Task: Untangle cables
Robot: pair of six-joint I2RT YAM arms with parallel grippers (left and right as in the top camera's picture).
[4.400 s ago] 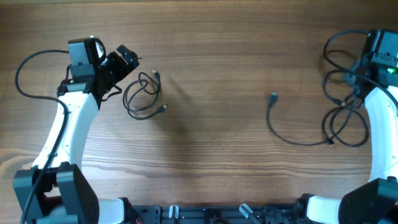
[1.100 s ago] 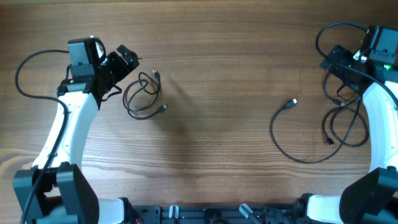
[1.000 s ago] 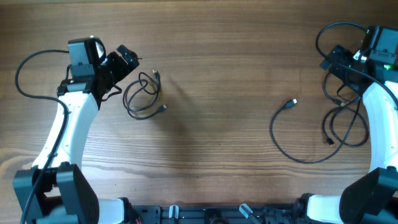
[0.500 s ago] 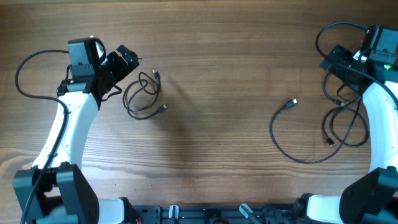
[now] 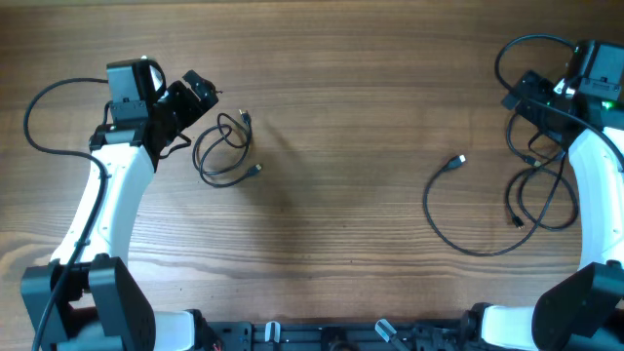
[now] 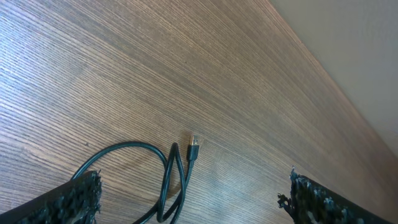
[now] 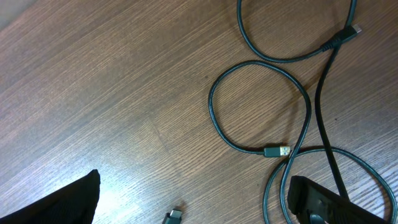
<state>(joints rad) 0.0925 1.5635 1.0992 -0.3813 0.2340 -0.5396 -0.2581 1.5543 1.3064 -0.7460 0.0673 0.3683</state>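
Observation:
One small coiled cable (image 5: 223,152) lies at the left, just right of my open left gripper (image 5: 198,95). In the left wrist view its loop (image 6: 166,184) and plug (image 6: 194,145) sit on the wood between my spread fingers (image 6: 76,200), untouched; the left gripper (image 6: 193,208) holds nothing. At the right, a long cable (image 5: 472,249) ends in a plug (image 5: 455,163), and more loose loops (image 5: 539,190) lie under the right arm. My right gripper (image 5: 529,94) is open above them. In the right wrist view, a loop (image 7: 258,106) and plugs (image 7: 277,150) lie ahead of the empty right gripper (image 7: 186,208).
The wooden table (image 5: 341,146) carries nothing else. The left arm's own thick wire (image 5: 39,102) arcs at the far left. The arm bases (image 5: 322,336) line the near edge. The table's far edge (image 6: 323,68) runs past the left gripper.
Since the earliest frame my right gripper has shifted up and left, and the long cable's plug end now lies further right with its loop lower. Over the last second nothing moved.

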